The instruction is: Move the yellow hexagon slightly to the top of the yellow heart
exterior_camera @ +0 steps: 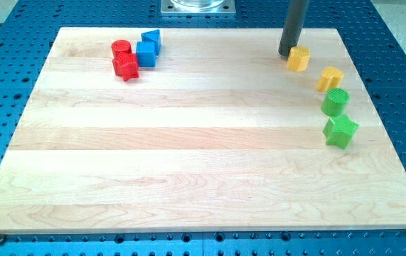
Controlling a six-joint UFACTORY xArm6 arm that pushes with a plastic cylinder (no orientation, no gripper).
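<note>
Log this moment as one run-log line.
my tip: touching yellow hexagon, on its left | yellow heart: lower right of hexagon, apart | step: push under way

My tip (287, 55) touches the yellow hexagon (299, 59) on its left, yellow heart (329, 77) near, lower right, on the table (188, 142).

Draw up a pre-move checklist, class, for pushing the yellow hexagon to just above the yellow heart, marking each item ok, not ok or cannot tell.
1. My tip beside the yellow hexagon block, on its left: ok.
2. Tip actually touching it: cannot tell.
3. Hexagon already lies toward the view's top from the yellow heart block: ok.
4. Green cylinder block and green star block lie below the heart, out of the way: ok.
5. Hexagon on the wooden board, away from its edge: ok.
</note>
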